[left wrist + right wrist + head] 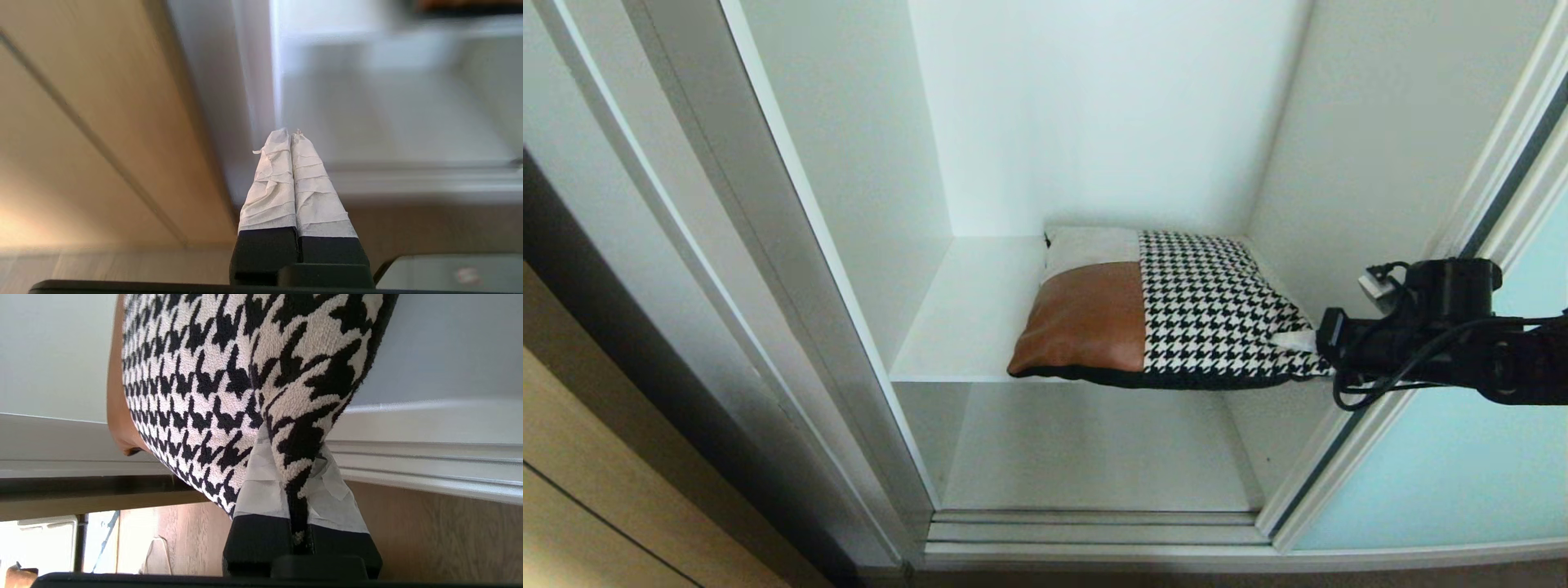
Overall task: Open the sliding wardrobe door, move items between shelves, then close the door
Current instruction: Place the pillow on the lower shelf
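My right hand [1307,341] is pinched tight on the near right corner of the cushion [1160,310], the taped fingertips [261,486] squeezing a fold of the houndstooth fabric and its black edging between them; I took the corner because it is the only part thin enough for so narrow a grip, and it lets me drag or lift the whole pad from the side without reaching deep into the compartment. The cushion lies on the upper shelf [968,327], its front edge hanging a little over the lip, pushed toward the right wall with the rust-brown patch facing left. Below it the lower shelf [1094,457] waits, which I judge to be where it should go. The sliding wardrobe door [1462,474] stands pushed aside to the right, behind my arm, leaving the opening free. My left hand [291,136] is closed on nothing, held off to the left by the wardrobe frame.
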Robot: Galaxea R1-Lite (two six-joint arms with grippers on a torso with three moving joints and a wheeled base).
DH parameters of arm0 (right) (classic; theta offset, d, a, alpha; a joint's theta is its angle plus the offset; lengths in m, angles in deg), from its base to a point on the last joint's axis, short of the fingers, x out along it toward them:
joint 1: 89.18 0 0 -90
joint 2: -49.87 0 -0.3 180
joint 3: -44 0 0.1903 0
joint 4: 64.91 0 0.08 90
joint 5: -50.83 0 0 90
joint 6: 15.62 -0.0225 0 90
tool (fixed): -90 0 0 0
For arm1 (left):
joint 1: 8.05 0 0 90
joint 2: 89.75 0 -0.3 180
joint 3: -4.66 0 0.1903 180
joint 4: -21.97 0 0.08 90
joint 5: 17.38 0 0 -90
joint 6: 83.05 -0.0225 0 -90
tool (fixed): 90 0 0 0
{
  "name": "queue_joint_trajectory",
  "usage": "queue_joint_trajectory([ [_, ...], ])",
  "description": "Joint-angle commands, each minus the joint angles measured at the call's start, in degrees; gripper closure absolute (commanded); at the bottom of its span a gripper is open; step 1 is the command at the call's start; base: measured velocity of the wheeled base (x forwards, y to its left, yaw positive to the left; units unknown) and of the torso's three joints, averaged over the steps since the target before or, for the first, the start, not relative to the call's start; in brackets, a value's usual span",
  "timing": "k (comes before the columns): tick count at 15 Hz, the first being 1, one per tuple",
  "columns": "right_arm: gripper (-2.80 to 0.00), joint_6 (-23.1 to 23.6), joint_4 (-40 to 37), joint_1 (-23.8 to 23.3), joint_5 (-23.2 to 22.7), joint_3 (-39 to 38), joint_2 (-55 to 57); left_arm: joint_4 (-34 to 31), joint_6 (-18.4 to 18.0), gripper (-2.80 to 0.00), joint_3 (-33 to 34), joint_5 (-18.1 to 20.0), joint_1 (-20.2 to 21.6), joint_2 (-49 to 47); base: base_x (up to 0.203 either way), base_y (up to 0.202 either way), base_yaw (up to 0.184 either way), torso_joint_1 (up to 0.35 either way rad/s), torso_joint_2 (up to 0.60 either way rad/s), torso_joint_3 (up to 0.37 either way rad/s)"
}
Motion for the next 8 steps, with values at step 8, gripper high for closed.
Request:
queue_joint_trajectory([
  [8, 0.00, -0.3, 3.5, 1.0, -0.1, -3.8, -0.1, -6.0, 7.2, 0.00, -32.0, 14.5, -0.4, -45.4, 0.000, 0.000, 0.000, 0.000, 0.00, 0.000],
])
